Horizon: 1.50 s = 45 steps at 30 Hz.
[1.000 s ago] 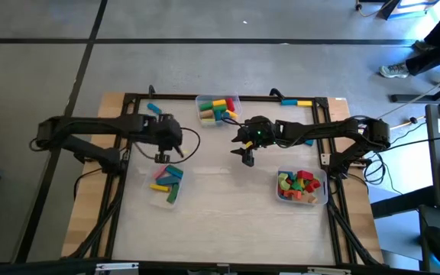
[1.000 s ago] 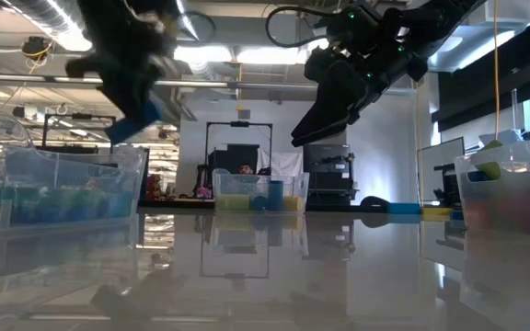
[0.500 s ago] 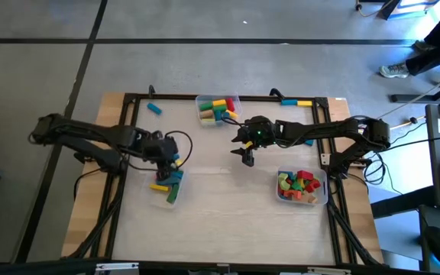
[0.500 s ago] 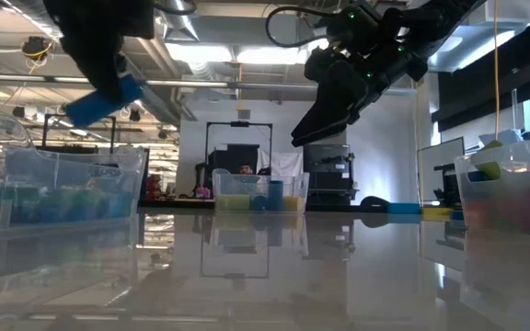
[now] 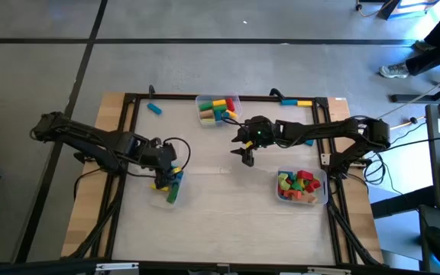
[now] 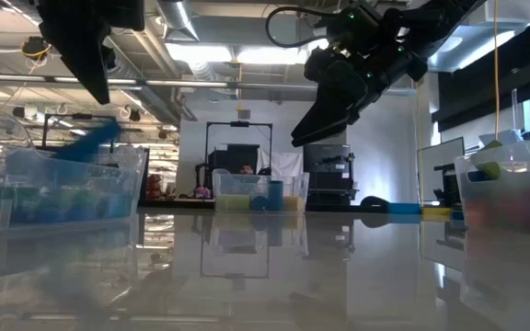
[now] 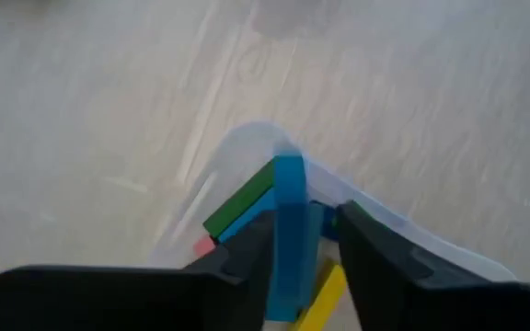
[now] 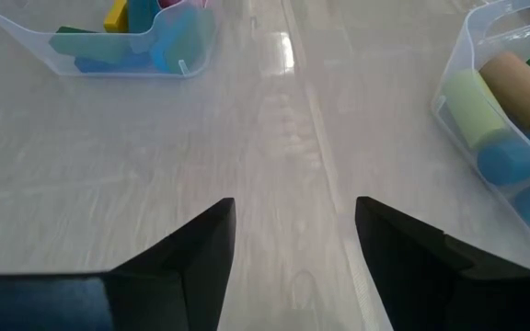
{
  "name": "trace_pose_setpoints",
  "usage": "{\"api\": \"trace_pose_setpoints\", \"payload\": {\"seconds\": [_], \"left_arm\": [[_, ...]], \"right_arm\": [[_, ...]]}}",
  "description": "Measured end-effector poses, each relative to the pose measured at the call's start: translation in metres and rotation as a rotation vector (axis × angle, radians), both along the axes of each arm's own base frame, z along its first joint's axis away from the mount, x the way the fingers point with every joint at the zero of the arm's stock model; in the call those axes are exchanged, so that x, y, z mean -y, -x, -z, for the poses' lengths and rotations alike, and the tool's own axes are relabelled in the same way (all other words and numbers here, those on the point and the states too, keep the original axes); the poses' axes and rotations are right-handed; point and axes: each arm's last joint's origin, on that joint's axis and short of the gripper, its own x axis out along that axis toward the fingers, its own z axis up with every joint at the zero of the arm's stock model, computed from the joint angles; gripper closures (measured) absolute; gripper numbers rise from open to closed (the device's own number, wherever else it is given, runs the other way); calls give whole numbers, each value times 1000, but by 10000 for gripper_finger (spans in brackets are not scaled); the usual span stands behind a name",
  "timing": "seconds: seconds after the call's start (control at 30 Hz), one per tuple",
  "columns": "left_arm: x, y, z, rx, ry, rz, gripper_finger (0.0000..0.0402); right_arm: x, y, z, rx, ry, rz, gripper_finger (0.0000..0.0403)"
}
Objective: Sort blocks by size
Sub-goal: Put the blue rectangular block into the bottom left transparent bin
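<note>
Now, blue bar [image 7: 289, 234] lengthwise between left claw [image 7: 302, 267] fingers, above bin [image 7: 247, 152]

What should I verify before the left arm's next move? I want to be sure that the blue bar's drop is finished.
1. Blue bar free of the left end effector: ok; the low view shows it tilted below the open fingers.
2. Bar settled in the left bin: cannot tell; it shows blurred at the bin's top.
3. Left end effector over that bin: ok.
4. Right end effector open, empty, hovering over the table's middle, apart from the left arm: ok.
5. No blocks left outside the bins: not ok; a loose blue block lies near the table's far edge.
</note>
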Motion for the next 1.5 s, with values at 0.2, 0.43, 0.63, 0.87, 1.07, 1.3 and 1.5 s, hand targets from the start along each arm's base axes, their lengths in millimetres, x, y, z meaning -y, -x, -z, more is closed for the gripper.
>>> {"api": "trace_pose_setpoints", "payload": {"seconds": [0.2, 0.43, 0.63, 0.87, 1.07, 1.3, 1.5], "left_arm": [[-4, 0, 0, -13, -5, -18, 224], [-27, 0, -2, -8, -172, -100, 208], [-60, 1, -6, -26, -451, -276, 221], [-106, 5, -10, -10, -534, -532, 241], [-144, 14, -16, -25, -605, -663, 262], [-188, 28, -15, -67, -654, -807, 294], [-221, 42, -1, -192, -633, -867, 334]], "right_arm": [[0, 0, 0, 0, 0, 0, 178], [0, 0, 0, 0, 0, 0, 178], [1, -4, -7, 81, 21, -3, 178], [1, -6, -8, 101, 24, -2, 178], [1, -6, -8, 102, 24, -2, 178], [1, -6, -8, 102, 24, -2, 178], [1, -6, -8, 102, 24, -2, 178]]}}
